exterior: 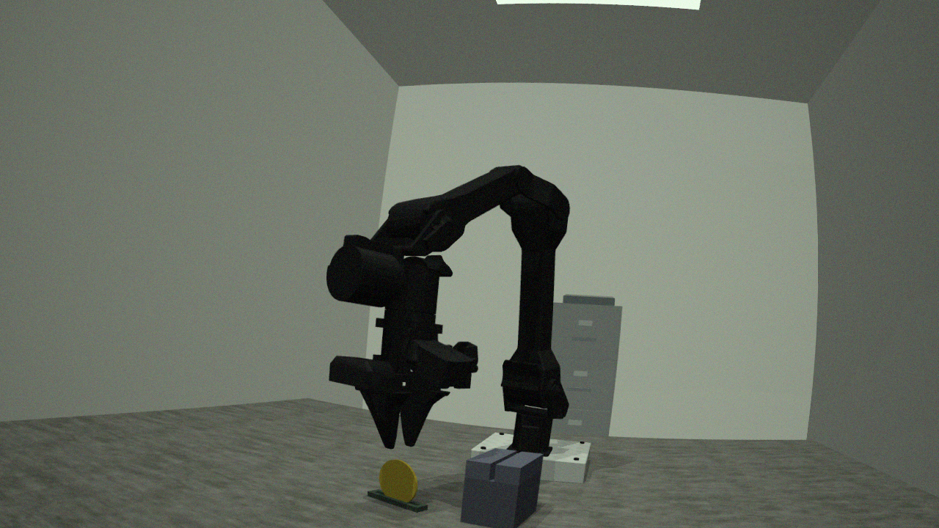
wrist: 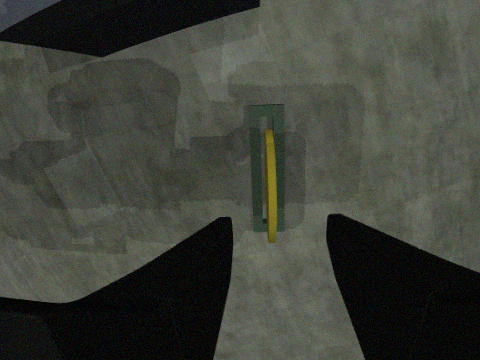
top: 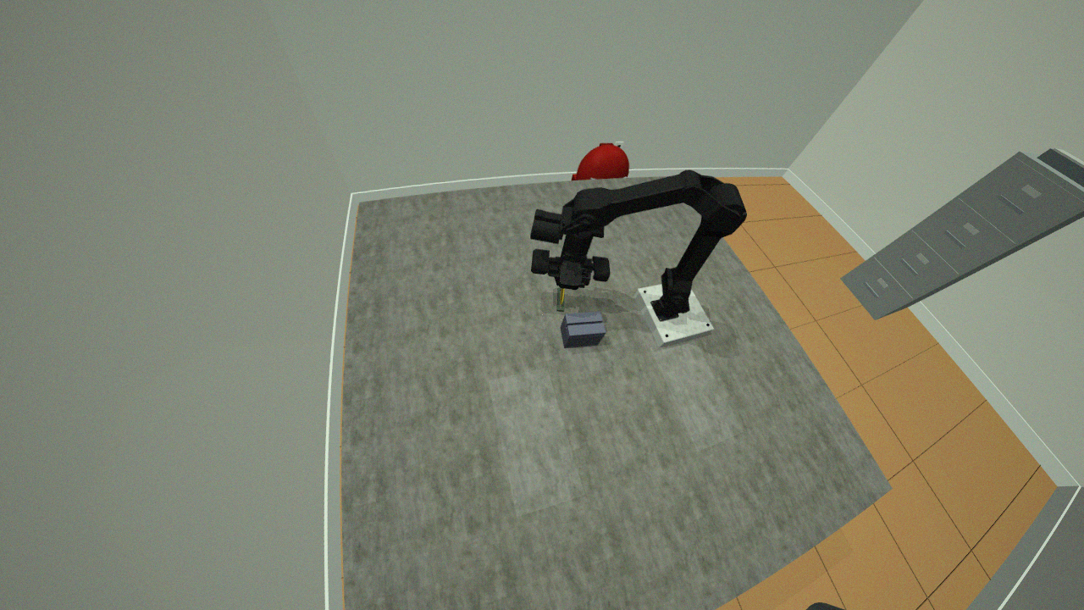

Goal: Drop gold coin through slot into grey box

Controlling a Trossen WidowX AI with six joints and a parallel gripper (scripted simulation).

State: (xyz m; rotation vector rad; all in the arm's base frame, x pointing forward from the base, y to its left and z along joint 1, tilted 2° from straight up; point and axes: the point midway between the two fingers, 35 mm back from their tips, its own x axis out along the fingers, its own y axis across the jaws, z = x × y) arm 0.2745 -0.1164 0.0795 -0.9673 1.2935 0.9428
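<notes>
The gold coin (top: 563, 296) (exterior: 397, 480) (wrist: 271, 185) stands on its edge in the dark-green holder (exterior: 415, 506) (wrist: 255, 180). My gripper (exterior: 400, 446) (wrist: 279, 228) points down above the coin, partly open and empty. In the exterior view a gap shows between the fingertips and the coin's top. In the wrist view the coin's thin edge lies between the lines of the two fingers, nearly upright in the picture. The closed grey box (top: 583, 335) (exterior: 488, 502) stands beside the holder, with the narrow slot (top: 584, 324) (exterior: 504, 459) in its lid. In the top view the fingertips are hidden.
The arm's white base plate (top: 686, 330) (exterior: 568, 470) stands behind the box in the exterior view, and to its right in the top view. A grey cabinet (top: 962, 227) (exterior: 588, 354) and a red object (top: 604, 162) are farther off.
</notes>
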